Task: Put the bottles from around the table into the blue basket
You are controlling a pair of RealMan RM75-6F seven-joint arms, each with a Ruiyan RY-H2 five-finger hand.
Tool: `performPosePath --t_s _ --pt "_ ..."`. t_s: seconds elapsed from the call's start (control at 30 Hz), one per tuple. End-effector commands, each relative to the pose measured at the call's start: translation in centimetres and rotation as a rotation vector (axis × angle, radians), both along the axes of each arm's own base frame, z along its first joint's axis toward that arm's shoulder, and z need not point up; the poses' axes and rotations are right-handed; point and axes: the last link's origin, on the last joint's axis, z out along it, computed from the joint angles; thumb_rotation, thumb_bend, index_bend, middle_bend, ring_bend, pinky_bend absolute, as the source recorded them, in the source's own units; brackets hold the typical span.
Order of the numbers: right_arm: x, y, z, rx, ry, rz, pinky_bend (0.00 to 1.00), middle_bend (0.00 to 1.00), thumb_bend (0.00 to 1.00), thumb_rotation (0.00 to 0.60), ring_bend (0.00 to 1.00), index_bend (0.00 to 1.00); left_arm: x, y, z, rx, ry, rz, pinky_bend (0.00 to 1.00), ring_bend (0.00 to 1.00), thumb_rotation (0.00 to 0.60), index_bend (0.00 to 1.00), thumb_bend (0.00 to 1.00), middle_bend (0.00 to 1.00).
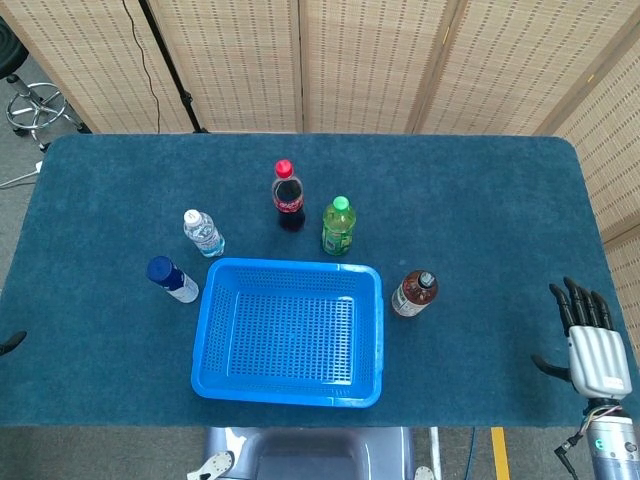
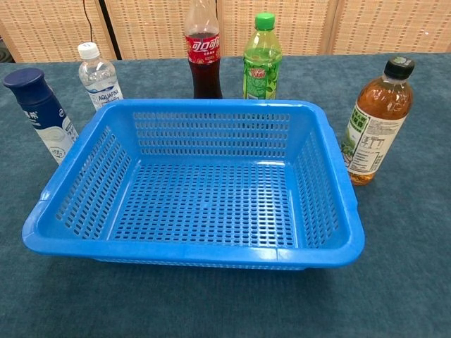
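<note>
Over at the table's (image 1: 480, 190) right edge, the right robot hand (image 1: 592, 345) is hovering with fingers spread, holding nothing, well apart from the tea bottle (image 1: 413, 293) standing beside the blue basket (image 1: 288, 390).

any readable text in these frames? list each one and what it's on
"AQUAFINA", on the clear water bottle.
Chinese Coca-Cola script, white on red, on the cola bottle.
Green bottle: red and white logo, too small to read.
Tea bottle: white label with fine print, blurred.
Dark blue bottle: white label, characters mostly hidden, unreadable.
Head view: all labels too small.
</note>
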Motion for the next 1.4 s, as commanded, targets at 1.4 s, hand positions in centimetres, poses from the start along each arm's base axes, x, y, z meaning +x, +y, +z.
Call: performPosePath --t_s 1.4 --pt "4.3 -15.2 -11.3 0.516 -0.761 0.086 0.0 0.0 0.0 0.6 0.0 0.0 -0.8 0.4 -0.1 0.02 0.002 0.054 0.0 0.0 0.6 0.0 0.0 0.0"
